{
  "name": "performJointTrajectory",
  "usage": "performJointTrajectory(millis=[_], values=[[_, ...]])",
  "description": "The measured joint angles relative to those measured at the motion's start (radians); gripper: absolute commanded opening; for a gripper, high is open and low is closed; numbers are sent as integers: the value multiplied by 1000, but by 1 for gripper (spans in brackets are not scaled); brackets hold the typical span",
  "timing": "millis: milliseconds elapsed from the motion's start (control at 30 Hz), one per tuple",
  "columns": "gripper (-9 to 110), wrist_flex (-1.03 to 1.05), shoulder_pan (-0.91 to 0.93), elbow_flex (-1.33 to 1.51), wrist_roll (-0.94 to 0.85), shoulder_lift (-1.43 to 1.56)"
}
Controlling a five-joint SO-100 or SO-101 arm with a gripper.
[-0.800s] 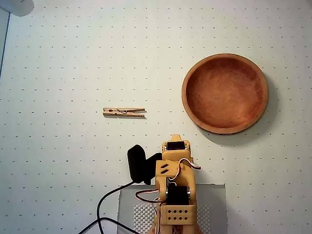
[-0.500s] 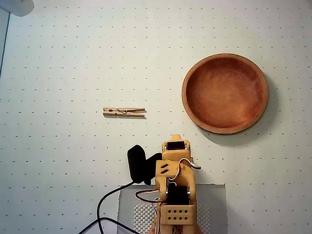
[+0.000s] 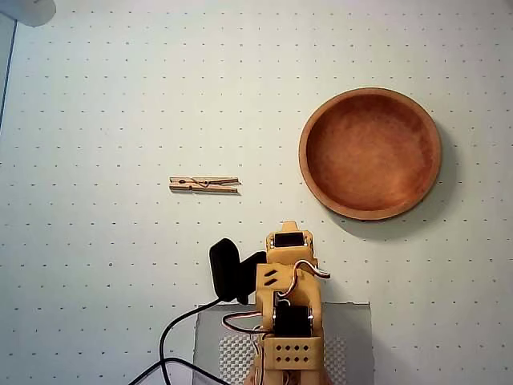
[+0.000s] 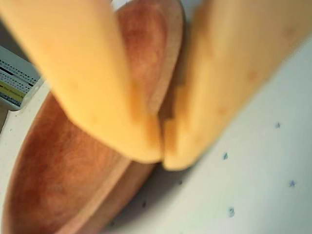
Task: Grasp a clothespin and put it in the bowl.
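Wrist view: hand [image 4: 163, 158] clenched, empty, beside bowl [image 4: 63, 165]; clothespin [image 3: 204, 184] well apart.

No readable text in either view. Striped label [image 4: 14, 83] at wrist view's left edge is too blurred.

A pale mat [image 3: 120, 96] printed with a regular grid of small dark dots fills nearly the whole overhead view, evenly lit, with soft shadows falling to the lower right. A grey plate [image 3: 353, 321] lies at the bottom edge (part of it perforated). A blurred pale object [image 3: 28, 10] sits in the top left corner. The wrist view shows a striped label [image 4: 14, 83] at left.
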Motion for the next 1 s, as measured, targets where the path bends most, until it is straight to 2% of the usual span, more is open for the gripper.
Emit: performJointTrajectory(millis=[333, 467, 700, 867, 1000], values=[[-2, 9, 9, -337, -8, 0], [-2, 32, 9, -483, -75, 0], [-2, 114, 9, -729, -316, -5], [-2, 184, 9, -919, -445, -216], [-2, 305, 8, -1124, -558, -503]])
